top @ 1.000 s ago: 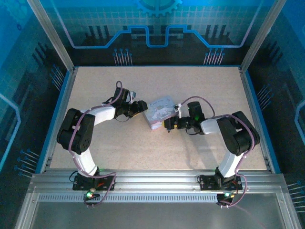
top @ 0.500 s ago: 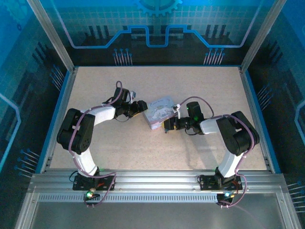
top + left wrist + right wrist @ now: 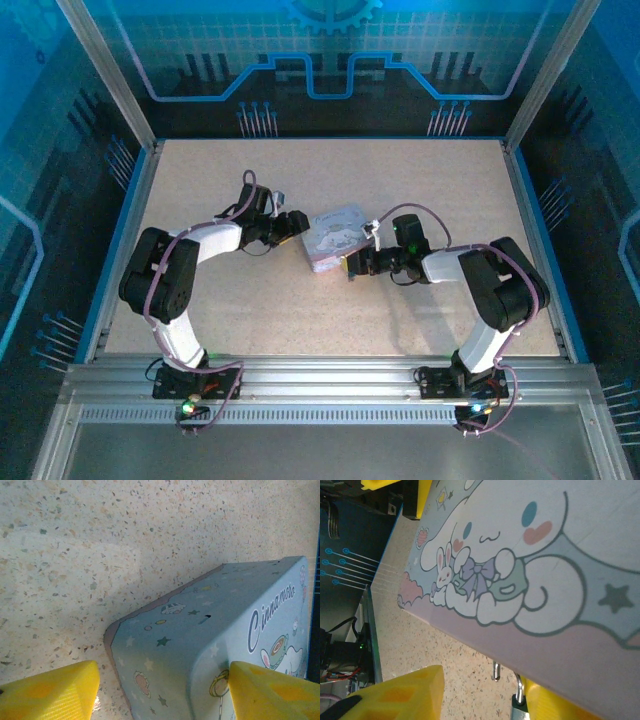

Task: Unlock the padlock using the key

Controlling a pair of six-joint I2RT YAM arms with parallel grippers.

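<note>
Padlock (image 3: 519, 706) sits at the tin's (image 3: 555, 555) edge, just beside one finger of the right gripper (image 3: 482, 687), whose jaws stand apart, grasping nothing. The left gripper (image 3: 162, 685) holds the tin's corner between its fingers.

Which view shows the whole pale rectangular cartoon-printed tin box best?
Top external: the pale rectangular tin box appears almost whole, though small. Left wrist gives one corner and a side close up; right wrist, its cartoon-printed lid at close range.
</note>
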